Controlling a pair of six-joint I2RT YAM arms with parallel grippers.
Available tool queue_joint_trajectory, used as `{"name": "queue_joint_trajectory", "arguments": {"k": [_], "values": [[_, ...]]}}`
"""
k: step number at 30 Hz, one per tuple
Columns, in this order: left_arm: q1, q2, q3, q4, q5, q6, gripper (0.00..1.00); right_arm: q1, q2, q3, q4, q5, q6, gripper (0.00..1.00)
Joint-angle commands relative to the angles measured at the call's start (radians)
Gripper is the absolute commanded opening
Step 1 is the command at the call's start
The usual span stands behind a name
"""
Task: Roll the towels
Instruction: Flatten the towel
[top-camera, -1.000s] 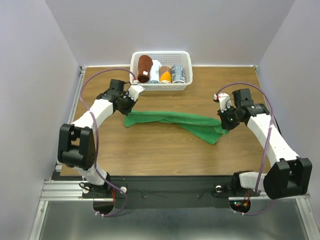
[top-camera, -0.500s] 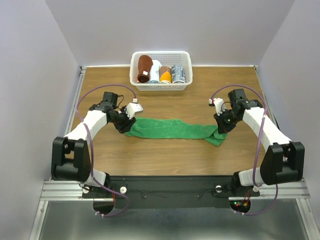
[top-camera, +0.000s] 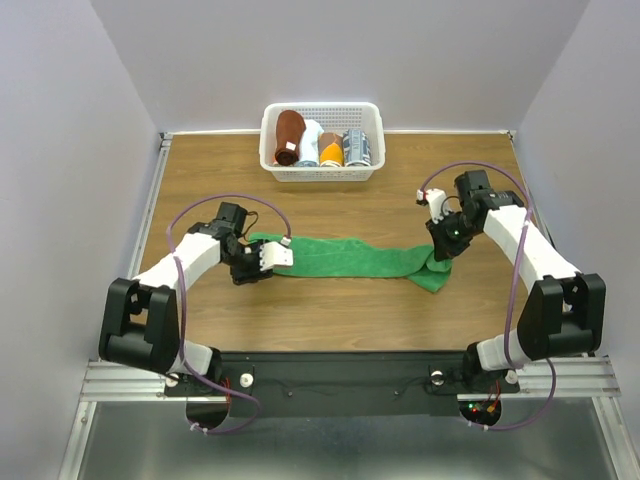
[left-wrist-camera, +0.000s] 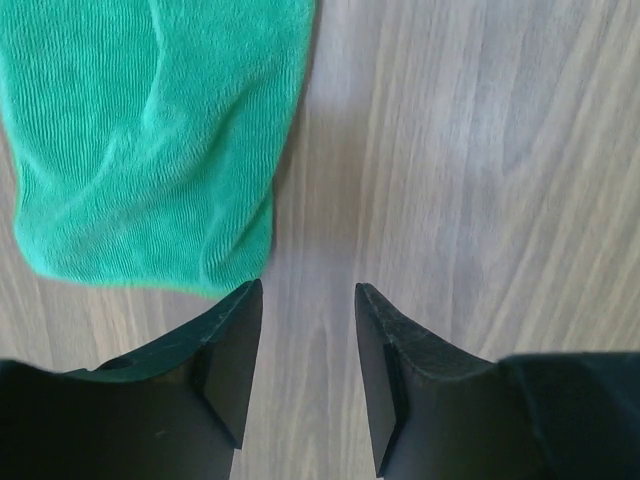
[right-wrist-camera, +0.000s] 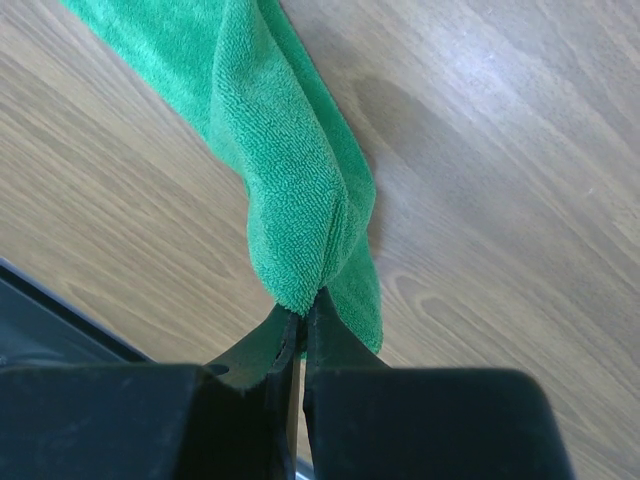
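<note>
**Desk:** Biggest thing in shot?

**Photographer:** Wooden table (top-camera: 340, 310), seen from above, both arm bases bolted along its 6 o'clock edge.

**Desk:** Next down?

**Photographer:** Bright green towel (top-camera: 350, 256), unrolled. Stretched in a long band across the middle of the table, from 9 o'clock to 3 o'clock. Lying fairly flat at the 9 o'clock end, bunched and folded over at the 3 o'clock end.

**Desk:** And at the far edge?

**Photographer:** White slotted basket (top-camera: 322, 174), at 12 o'clock, well apart from the green towel. Inside, side by side: a rolled reddish-brown towel (top-camera: 289, 135) at the 9 o'clock end, then a white roll (top-camera: 311, 140), an orange roll (top-camera: 331, 150) and a grey-patterned roll (top-camera: 356, 148) toward 3 o'clock.

**Desk:** State of the grippers?

**Photographer:** For the left gripper (left-wrist-camera: 308, 292): low over the wood at the towel's 9 o'clock end, jaws parted with a clear gap, gripping nothing. Only bare table between the fingers, with the towel's corner just beside one fingertip, off toward 11 o'clock in the wrist view. For the right gripper (right-wrist-camera: 300, 315): at the 3 o'clock end, clamped tight on a fold of the green towel. Cloth pinched between the closed fingertips and running away toward 12 o'clock in that wrist view.
</note>
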Motion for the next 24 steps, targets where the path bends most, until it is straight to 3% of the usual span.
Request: {"name": "queue_joint_trajectory", "arguments": {"k": [1, 5, 9, 12, 15, 17, 21, 24], "values": [[-0.042, 0.051, 0.0, 0.138, -0.045, 0.002, 0.53, -0.005, 0.01, 0.056, -0.002, -0.007, 0.008, 0.01], [-0.067, 0.12, 0.0, 0.189, -0.092, -0.012, 0.48, -0.005, 0.01, 0.057, -0.002, 0.009, -0.001, 0.01], [-0.068, 0.148, 0.018, 0.128, -0.113, 0.02, 0.16, -0.007, -0.001, 0.056, -0.004, 0.012, 0.0, 0.01], [-0.067, 0.094, 0.067, -0.045, -0.05, 0.061, 0.0, -0.007, -0.037, 0.051, -0.019, 0.013, -0.001, 0.01], [-0.035, -0.002, 0.174, -0.338, 0.08, 0.136, 0.0, -0.005, -0.112, 0.033, -0.053, 0.044, -0.03, 0.01], [-0.027, -0.06, 0.21, -0.43, 0.125, 0.166, 0.0, -0.008, -0.171, 0.019, -0.073, 0.061, -0.055, 0.01], [-0.024, -0.214, 0.305, -0.512, 0.193, 0.093, 0.0, -0.007, -0.286, 0.045, -0.152, 0.061, -0.107, 0.01], [-0.024, -0.236, 0.322, -0.512, 0.248, 0.068, 0.0, -0.008, -0.271, 0.089, -0.168, 0.05, -0.116, 0.01]]}}
